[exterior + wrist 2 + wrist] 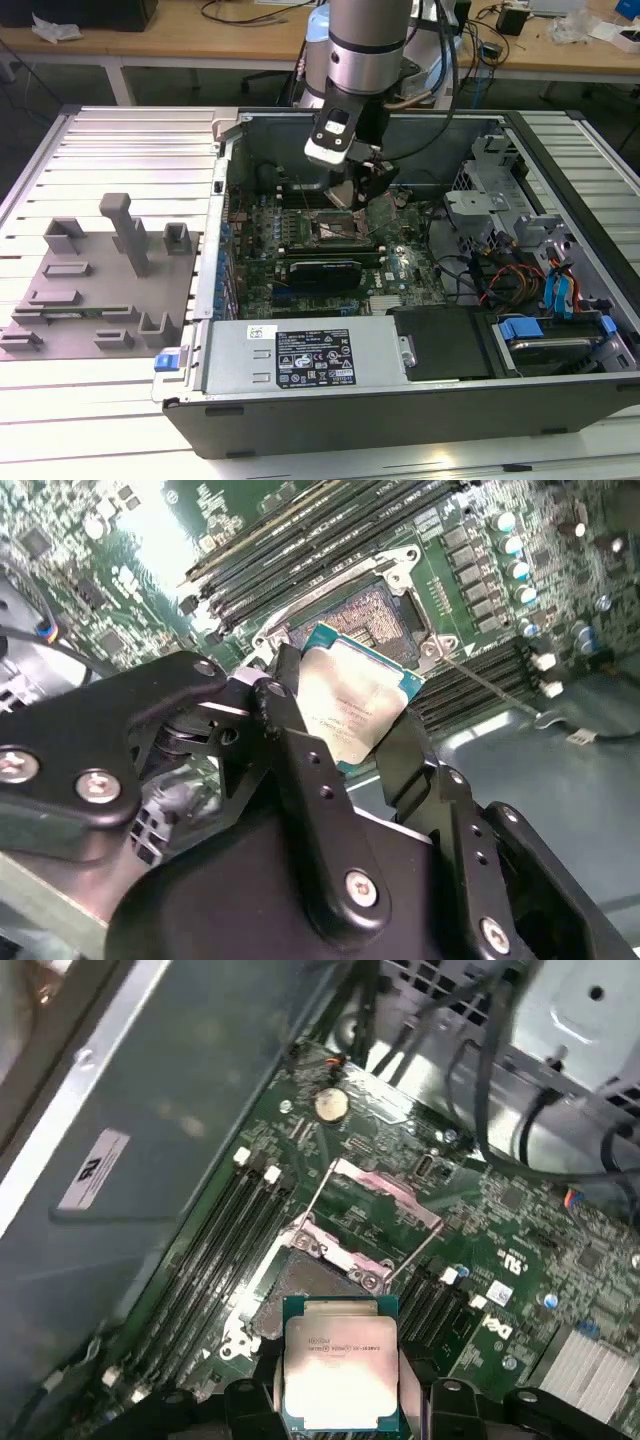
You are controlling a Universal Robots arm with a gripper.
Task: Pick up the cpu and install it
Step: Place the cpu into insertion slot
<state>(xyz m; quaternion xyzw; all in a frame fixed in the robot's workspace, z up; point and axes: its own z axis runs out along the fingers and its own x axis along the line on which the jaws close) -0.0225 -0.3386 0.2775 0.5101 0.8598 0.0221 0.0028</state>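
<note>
My gripper is shut on the cpu, a flat square chip with a silvery lid and a thin greenish rim. Black fingers press its two opposite edges. In the first wrist view the cpu hangs in the gripper, a short way above the open socket and offset to one side of it. The socket's metal load plate is flipped up and its contact field is bare. In the exterior view the gripper hovers inside the open computer case over the socket.
Memory slots flank the socket. A graphics card, power supply, drive cage and loose cables crowd the case. A grey fixture plate with upright blocks lies on the exterior view's left.
</note>
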